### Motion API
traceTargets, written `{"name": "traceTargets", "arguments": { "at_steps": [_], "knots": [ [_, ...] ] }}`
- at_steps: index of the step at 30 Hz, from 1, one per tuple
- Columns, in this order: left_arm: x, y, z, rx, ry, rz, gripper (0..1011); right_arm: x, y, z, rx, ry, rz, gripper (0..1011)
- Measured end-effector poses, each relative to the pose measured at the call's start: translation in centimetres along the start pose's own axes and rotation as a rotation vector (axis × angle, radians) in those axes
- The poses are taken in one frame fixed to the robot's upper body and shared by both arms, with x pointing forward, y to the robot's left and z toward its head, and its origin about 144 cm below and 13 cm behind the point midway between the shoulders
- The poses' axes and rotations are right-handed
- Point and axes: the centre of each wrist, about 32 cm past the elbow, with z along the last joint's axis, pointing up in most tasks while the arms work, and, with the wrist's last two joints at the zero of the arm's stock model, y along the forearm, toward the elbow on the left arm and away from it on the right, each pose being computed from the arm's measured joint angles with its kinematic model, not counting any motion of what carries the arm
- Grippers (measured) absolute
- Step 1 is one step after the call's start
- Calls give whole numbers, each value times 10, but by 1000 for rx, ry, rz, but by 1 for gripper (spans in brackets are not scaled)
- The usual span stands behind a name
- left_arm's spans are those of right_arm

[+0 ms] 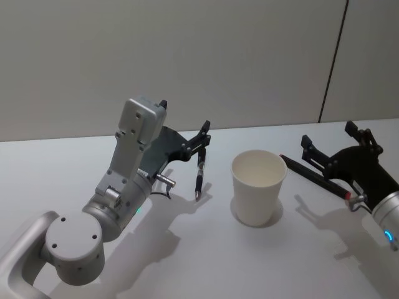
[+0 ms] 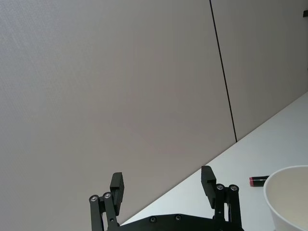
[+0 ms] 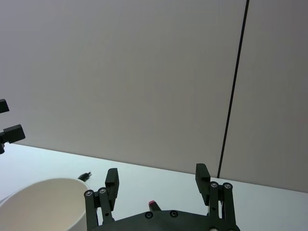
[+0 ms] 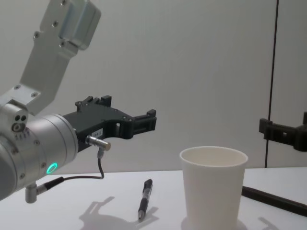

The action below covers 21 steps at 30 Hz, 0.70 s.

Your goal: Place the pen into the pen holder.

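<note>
Left gripper (image 2: 162,180) and right gripper (image 3: 157,174), jaws released, hover over black pen (image 1: 199,173) and second pen (image 1: 312,174) flanking pen holder (image 1: 257,199).

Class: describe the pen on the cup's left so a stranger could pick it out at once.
On the white table stands a paper cup. Left of it, beneath the open left tool, lies a black pen. Unlike the pen right of the cup, it has no red end.

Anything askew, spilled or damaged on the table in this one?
Nothing stands out. The pen holder stands upright, undented. The black pen lies flat to its left, the red-ended pen to its right. The left gripper and right gripper are open, holding nothing.
</note>
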Motion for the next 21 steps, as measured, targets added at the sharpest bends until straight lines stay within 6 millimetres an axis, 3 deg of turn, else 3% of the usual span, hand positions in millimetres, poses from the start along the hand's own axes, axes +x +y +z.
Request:
{"name": "traceTargets", "arguments": {
  "at_steps": [21],
  "knots": [
    [0, 0, 0, 0, 0, 0, 1001, 23, 17, 27, -93, -152, 114, 1001]
  ]
}}
